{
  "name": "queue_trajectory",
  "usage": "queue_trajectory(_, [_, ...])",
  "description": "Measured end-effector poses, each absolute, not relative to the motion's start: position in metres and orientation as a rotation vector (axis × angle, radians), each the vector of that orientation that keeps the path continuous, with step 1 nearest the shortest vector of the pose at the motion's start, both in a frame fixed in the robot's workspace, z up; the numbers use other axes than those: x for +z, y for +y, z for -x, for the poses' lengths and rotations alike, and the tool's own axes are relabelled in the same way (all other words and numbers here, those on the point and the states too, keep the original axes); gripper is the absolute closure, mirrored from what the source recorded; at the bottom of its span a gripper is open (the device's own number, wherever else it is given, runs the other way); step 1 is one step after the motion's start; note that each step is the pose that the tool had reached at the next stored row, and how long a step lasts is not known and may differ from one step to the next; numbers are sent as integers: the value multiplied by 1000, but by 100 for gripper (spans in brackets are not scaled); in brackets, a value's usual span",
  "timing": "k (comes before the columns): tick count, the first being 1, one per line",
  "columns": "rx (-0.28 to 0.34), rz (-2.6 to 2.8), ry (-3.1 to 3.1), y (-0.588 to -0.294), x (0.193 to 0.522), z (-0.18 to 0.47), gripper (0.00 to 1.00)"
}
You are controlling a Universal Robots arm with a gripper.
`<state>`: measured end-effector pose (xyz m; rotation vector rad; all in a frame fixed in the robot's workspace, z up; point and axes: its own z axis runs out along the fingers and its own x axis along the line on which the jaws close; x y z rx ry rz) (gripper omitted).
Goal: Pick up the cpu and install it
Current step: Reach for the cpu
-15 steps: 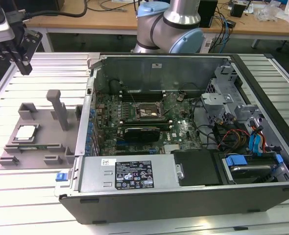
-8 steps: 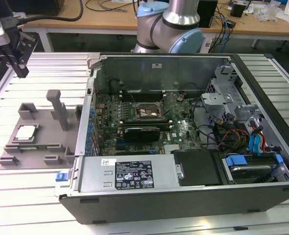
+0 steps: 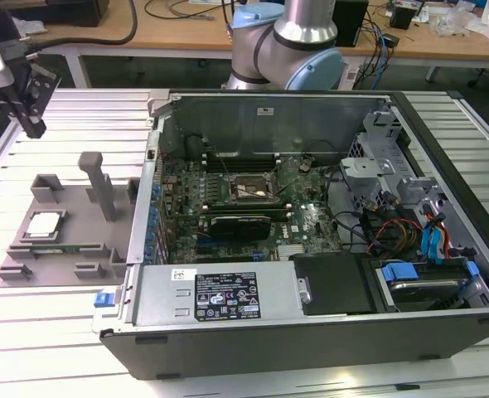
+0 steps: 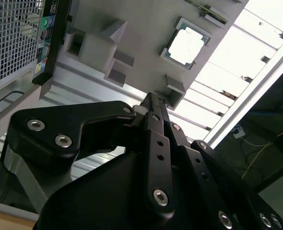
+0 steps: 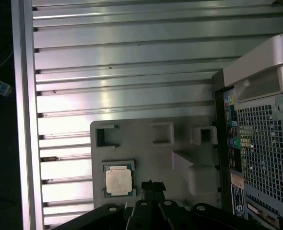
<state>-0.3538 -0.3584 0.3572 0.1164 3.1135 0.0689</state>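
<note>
The cpu [image 3: 44, 224] is a small square chip with a pale silver top. It lies flat in a recess of the grey holder plate [image 3: 79, 217] at the exterior view's left, and it appears in both wrist views [image 4: 185, 45] [image 5: 118, 182]. My gripper [image 3: 34, 128] hangs high above the slatted table, beyond the holder plate and well apart from the cpu. Its black fingers [image 4: 150, 99] are pressed together with nothing between them, as the first wrist view [image 5: 151, 185] also shows. The black socket frame [image 3: 249, 189] sits on the motherboard inside the open computer case [image 3: 311, 327].
A narrow green memory stick [image 3: 52, 249] lies in the holder beside the cpu. A grey post [image 3: 95, 178] stands up from the plate. The case's side wall [image 3: 149, 191] rises right next to the holder. Cables [image 3: 385, 228] and drive bays [image 3: 431, 278] fill the case's right end.
</note>
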Motion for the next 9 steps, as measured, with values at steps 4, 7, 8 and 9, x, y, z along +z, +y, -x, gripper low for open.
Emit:
queue_trajectory(4, [69, -116, 3114, -360, 346, 354, 89])
queue_trajectory(7, [70, -117, 3114, -363, 340, 355, 89])
queue_trajectory(8, [71, -117, 3114, -365, 337, 355, 89])
queue_trajectory(9, [71, -117, 3113, -367, 335, 356, 89])
